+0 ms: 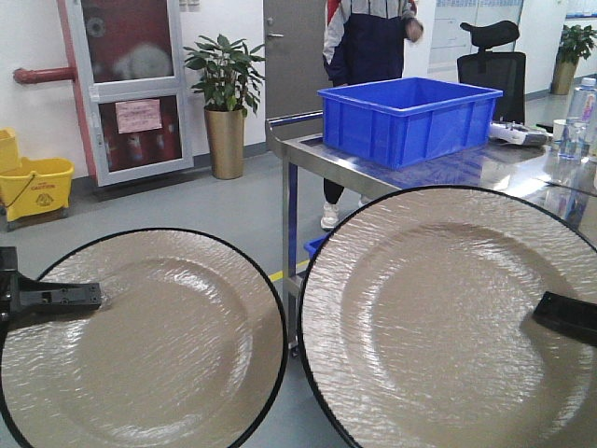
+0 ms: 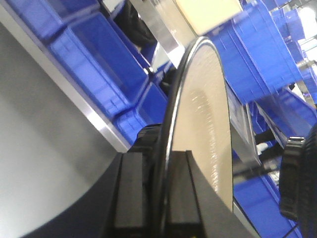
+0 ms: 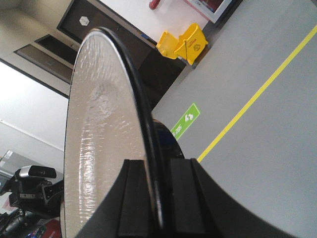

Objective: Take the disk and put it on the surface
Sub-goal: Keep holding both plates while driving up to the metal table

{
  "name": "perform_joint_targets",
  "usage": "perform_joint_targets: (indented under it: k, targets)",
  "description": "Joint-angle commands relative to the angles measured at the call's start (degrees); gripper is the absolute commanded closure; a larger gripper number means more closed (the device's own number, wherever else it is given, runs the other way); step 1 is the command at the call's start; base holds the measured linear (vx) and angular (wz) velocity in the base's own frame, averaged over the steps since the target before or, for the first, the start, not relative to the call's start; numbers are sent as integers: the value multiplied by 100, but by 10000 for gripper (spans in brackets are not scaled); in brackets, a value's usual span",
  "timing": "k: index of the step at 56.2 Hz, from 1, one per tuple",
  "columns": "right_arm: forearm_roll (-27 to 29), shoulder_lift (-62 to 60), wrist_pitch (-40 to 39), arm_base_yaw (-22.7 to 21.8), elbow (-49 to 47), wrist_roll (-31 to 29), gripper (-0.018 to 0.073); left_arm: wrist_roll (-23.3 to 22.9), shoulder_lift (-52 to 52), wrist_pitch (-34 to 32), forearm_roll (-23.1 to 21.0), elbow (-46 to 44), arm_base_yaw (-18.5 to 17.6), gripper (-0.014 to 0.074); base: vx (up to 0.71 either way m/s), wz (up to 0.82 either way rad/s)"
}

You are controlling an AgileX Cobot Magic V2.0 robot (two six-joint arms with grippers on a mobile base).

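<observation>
Two beige disks with black rims fill the front view, both held up off any support and facing the camera. The left disk (image 1: 159, 345) is pinched at its left rim by my left gripper (image 1: 56, 297). The right disk (image 1: 438, 317) is pinched at its right rim by my right gripper (image 1: 564, 317). In the left wrist view the disk (image 2: 203, 109) stands edge-on between the shut fingers of the gripper (image 2: 161, 156). The right wrist view shows its disk (image 3: 94, 129) clamped the same way by the gripper (image 3: 157, 163). The reflective steel surface (image 1: 522, 168) lies behind the right disk.
A blue crate (image 1: 406, 117) sits on the steel table, with a bottle (image 1: 580, 103) and a white device (image 1: 518, 133) at its right. A person (image 1: 368, 42) stands behind. A potted plant (image 1: 226, 103) and a yellow mop bucket (image 1: 33, 182) stand on the floor. Blue bins (image 2: 104, 64) line the left wrist view.
</observation>
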Motion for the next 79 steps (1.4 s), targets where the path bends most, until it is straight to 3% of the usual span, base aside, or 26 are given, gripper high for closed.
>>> perform_joint_targets:
  k: [1, 32, 79]
  targets:
    - [735, -65, 35, -6, -209, 34, 568, -27, -31, 40, -841, -245, 31, 604, 52, -5]
    - [735, -65, 35, -6, -209, 34, 568, -27, -31, 40, -841, -245, 31, 604, 52, -24]
    - [735, -65, 35, -6, -209, 34, 568, -27, -31, 40, -841, -245, 31, 604, 42, -56]
